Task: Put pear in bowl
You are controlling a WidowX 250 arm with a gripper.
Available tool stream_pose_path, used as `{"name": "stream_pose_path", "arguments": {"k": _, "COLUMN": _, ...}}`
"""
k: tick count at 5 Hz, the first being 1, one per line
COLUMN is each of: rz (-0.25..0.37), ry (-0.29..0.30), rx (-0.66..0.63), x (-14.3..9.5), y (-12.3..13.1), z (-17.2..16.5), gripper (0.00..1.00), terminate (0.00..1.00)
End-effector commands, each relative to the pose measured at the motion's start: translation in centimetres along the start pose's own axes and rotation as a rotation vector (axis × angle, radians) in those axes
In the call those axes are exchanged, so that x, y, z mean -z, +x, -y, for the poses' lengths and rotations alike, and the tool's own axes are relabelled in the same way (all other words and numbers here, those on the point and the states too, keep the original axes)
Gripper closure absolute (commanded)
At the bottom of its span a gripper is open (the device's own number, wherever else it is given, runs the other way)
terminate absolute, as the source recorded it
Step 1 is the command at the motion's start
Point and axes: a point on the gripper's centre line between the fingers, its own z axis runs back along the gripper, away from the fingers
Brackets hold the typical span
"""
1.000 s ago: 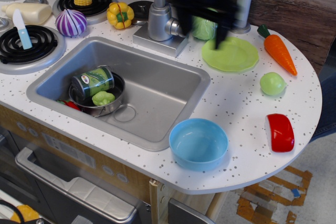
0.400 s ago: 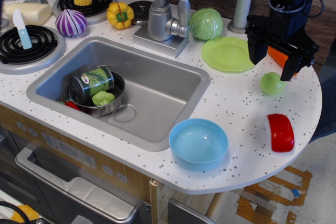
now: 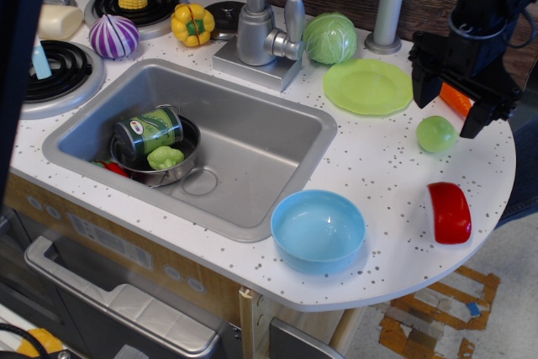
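Observation.image: one pear, one bowl.

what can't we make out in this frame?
Single camera view:
- Carrot: mostly hidden behind the hand.
- Red piece in the sink: tucked under the pot, identity unclear.
- Stove, left edge: covered by a dark blurred band.
- Hand height above the pear: not judgeable.
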Motion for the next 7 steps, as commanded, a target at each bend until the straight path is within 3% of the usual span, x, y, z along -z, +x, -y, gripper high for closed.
{"name": "stream_pose_path", "arguments": {"k": 1, "rz": 0.086, "ry": 0.041, "rx": -0.017, "x": 0.5, "y": 0.3, "z": -1.1, "gripper": 0.0, "terminate": 0.0}}
{"name": "stream_pose_path", "arguments": {"k": 3, "rz": 0.162, "ry": 0.025, "rx": -0.06, "x": 2.7, "y": 0.1, "z": -1.3, "gripper": 0.0, "terminate": 0.0}}
{"name": "stream_pose_path", "arguments": {"k": 4, "rz": 0.147, "ry": 0.021, "rx": -0.08, "x": 2.3, "y": 0.5, "z": -1.2, "gripper": 1.0, "terminate": 0.0}}
{"name": "stream_pose_path", "arguments": {"k": 5, "rz": 0.127, "ry": 0.012, "rx": -0.099, "x": 1.1, "y": 0.4, "z": -1.2, "gripper": 1.0, "terminate": 0.0}}
{"name": "stream_pose_path", "arguments": {"k": 7, "rz": -0.048, "ry": 0.081, "rx": -0.174, "x": -5.3, "y": -4.6, "z": -3.5, "gripper": 1.0, "terminate": 0.0}}
